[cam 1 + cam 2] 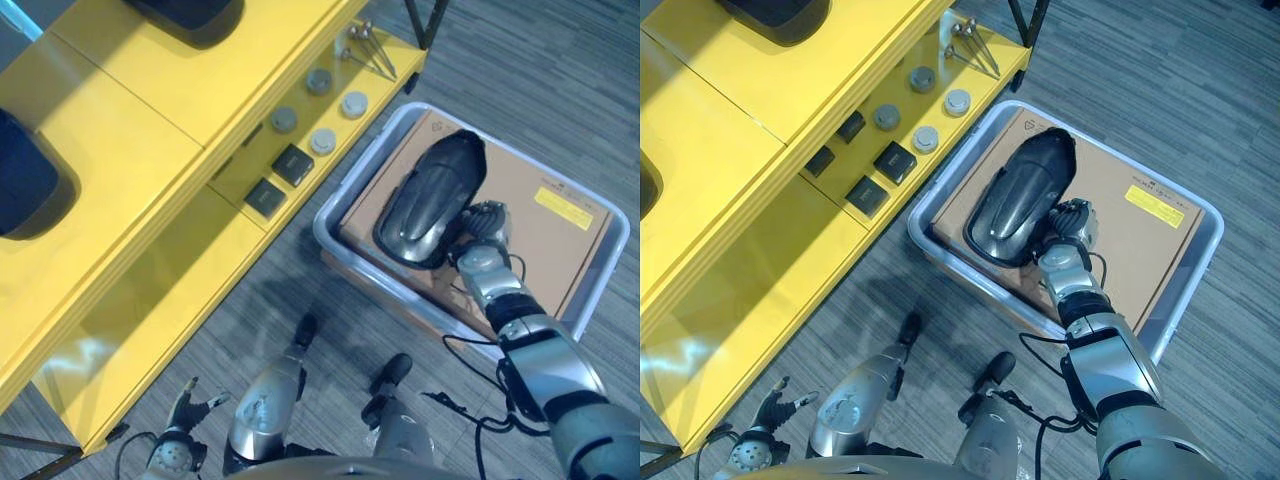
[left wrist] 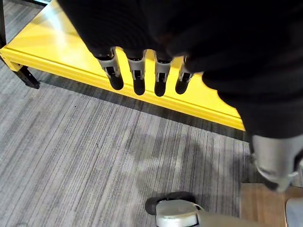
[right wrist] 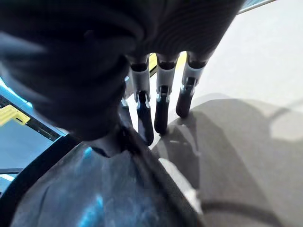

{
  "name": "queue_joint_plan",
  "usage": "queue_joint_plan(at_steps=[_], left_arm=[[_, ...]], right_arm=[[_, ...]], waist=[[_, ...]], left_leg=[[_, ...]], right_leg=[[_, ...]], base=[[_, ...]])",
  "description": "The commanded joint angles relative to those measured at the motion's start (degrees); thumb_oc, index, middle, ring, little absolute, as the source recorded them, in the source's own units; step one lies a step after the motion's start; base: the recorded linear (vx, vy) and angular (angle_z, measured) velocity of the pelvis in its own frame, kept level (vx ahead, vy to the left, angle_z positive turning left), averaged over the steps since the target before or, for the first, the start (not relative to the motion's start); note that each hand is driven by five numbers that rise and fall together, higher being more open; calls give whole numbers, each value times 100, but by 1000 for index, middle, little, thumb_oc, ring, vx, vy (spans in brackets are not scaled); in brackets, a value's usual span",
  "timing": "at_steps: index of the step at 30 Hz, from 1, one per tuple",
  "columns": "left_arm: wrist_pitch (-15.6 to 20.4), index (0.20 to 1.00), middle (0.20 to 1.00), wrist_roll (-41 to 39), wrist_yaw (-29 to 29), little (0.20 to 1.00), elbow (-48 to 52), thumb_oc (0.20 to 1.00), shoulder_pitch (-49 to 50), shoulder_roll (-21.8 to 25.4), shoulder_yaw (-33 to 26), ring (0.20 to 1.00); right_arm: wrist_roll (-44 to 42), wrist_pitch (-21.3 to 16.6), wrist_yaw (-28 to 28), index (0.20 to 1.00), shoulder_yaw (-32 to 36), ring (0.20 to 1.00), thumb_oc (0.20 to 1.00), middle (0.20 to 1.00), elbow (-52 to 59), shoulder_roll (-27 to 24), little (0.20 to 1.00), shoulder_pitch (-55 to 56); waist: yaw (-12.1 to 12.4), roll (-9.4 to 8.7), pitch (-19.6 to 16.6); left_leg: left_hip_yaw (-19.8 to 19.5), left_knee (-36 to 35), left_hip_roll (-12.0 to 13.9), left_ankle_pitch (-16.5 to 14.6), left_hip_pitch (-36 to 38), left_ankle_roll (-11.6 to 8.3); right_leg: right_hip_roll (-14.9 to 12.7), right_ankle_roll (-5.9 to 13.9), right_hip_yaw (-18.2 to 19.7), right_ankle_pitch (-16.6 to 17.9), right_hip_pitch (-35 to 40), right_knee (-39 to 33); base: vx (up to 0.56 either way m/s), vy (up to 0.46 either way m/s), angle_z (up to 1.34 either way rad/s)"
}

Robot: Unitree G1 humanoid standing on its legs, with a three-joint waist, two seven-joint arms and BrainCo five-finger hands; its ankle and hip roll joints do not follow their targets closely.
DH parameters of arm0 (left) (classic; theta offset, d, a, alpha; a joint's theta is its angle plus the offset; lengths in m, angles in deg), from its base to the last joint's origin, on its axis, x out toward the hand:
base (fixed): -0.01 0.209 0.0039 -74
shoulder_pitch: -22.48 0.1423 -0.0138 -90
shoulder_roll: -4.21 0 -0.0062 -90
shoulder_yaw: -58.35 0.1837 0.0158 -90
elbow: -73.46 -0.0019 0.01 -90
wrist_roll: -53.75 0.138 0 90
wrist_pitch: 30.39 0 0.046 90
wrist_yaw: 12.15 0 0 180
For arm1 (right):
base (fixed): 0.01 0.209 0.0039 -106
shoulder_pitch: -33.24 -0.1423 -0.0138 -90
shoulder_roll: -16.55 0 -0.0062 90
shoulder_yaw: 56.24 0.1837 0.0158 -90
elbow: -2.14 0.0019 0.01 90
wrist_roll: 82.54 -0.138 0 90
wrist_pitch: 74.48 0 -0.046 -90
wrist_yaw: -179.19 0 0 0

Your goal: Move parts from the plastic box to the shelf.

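In the plastic box (image 1: 345, 195), the right hand (image 1: 487, 222) grips the black part (image 1: 432, 197), thumb hidden.

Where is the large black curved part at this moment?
In the eye views, the black curved part lies on the cardboard sheet inside the grey plastic box, right of the yellow shelf, with the right hand at its near end.

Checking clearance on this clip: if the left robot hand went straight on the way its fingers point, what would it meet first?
Probably the floor: the left robot hand points its straight fingers down at it, nothing visible between, though depth is unclear.
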Motion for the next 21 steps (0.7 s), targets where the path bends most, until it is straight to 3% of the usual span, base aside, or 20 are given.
queue_joint_plan(at_steps=[1, 10, 14, 21], left_arm=[[78, 1000, 1000, -191, -127, 1000, 55, 1000, -111, 173, 202, 1000], [295, 1000, 1000, -177, -239, 1000, 168, 1000, -70, 232, 139, 1000], [523, 1000, 1000, -355, -98, 1000, 612, 1000, -55, 306, -125, 1000], [268, 1000, 1000, -732, 581, 1000, 2174, 1000, -20, 482, -490, 1000]], right_arm=[[-153, 45, 226, 200, -406, 200, 200, 200, -369, 197, 200, 492], [-993, -591, -137, 200, 58, 200, 200, 200, 76, -39, 200, 794], [-1148, -1091, -502, 200, 690, 200, 200, 200, 1134, -232, 200, 1247], [-1058, -881, -624, 200, 1659, 200, 200, 200, 2861, -479, 200, 2048]], waist=[[103, 139, 165], [-70, 53, -82], [-265, -64, -385], [-526, -242, -976]], left_leg=[[200, -5, 180, -53, -390, -18], [320, -134, 250, -104, -53, -22], [452, -312, 361, -141, 394, -33], [629, -499, 512, -223, 1014, -29]], right_leg=[[-248, 365, 278, -474, 100, 408], [-179, 380, 323, -429, 267, 314], [-76, 405, 403, -384, 559, 157], [34, 424, 529, -249, 1005, -131]], base=[[0, 0, 0], [4, -52, 0], [66, -111, -8], [93, -94, -16]])
